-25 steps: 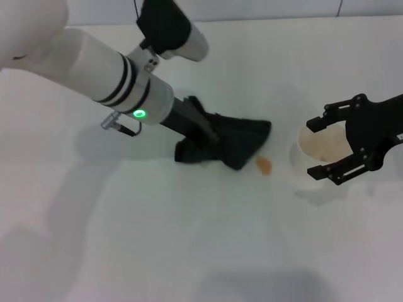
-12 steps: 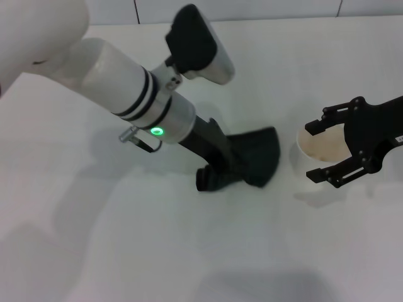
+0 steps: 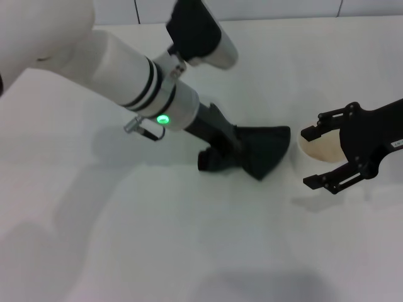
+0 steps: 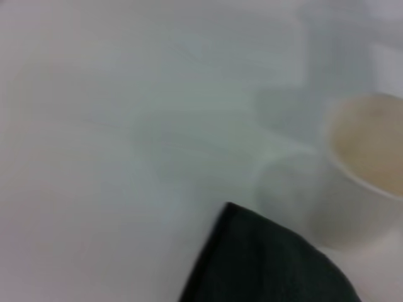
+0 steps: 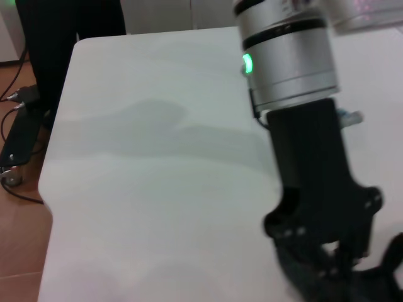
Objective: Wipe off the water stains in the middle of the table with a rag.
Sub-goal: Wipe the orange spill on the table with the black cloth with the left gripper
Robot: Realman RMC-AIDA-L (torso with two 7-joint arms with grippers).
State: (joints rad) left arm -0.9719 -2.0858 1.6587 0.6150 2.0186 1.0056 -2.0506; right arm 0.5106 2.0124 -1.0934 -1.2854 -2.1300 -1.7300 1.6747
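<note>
- The left hand [image 3: 228, 150] is clamped on the rag [image 3: 258, 151] and holds it bunched with its lower part touching the worktop [image 3: 157, 239], so the cloth drags across the surface.
- The rag lies mid-worktop, its far edge just beside the paper cup [image 3: 315, 148]; no stain shows, probably covered or wiped.
- The right hand [image 3: 330, 154], fingers apart, straddles the cup, likely to steady it.

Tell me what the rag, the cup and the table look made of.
Rag: soft dark cloth, matte, bunched into folds under the left gripper.
Cup: probably paper, thin white wall, pale inside.
Table: smooth white top, faint sheen; laminate or plastic, unclear.
</note>
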